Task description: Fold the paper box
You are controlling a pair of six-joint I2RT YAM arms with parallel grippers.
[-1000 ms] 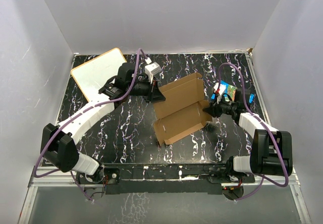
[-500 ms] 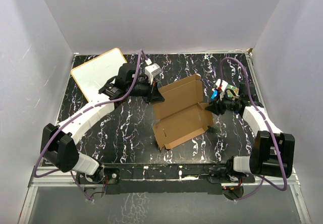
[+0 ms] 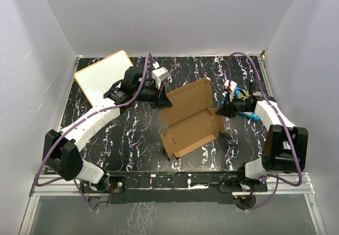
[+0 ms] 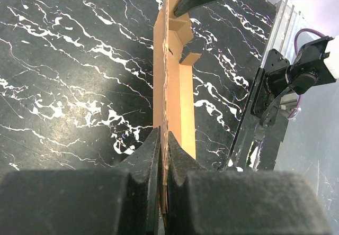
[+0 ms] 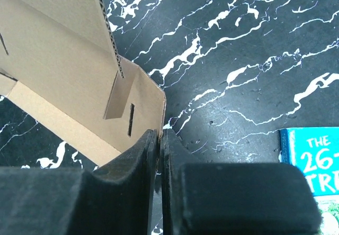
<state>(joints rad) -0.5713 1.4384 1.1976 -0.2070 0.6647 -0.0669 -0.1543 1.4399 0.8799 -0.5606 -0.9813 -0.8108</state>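
Note:
The paper box is a brown cardboard blank, partly raised, in the middle of the black marbled table. My left gripper is shut on its left back edge; in the left wrist view the cardboard runs edge-on between the closed jaws. My right gripper is shut on the box's right end flap. In the right wrist view the jaws pinch the flap's edge, and the box wall with a slot stands to the left.
A white board with an orange rim lies at the back left, under the left arm. A blue printed box lies right of the right gripper, also in the right wrist view. White walls surround the table.
The right forearm has swung back and to the right, with the gripper staying on the flap. The box's right end has stayed about where it was. The left arm has not moved.

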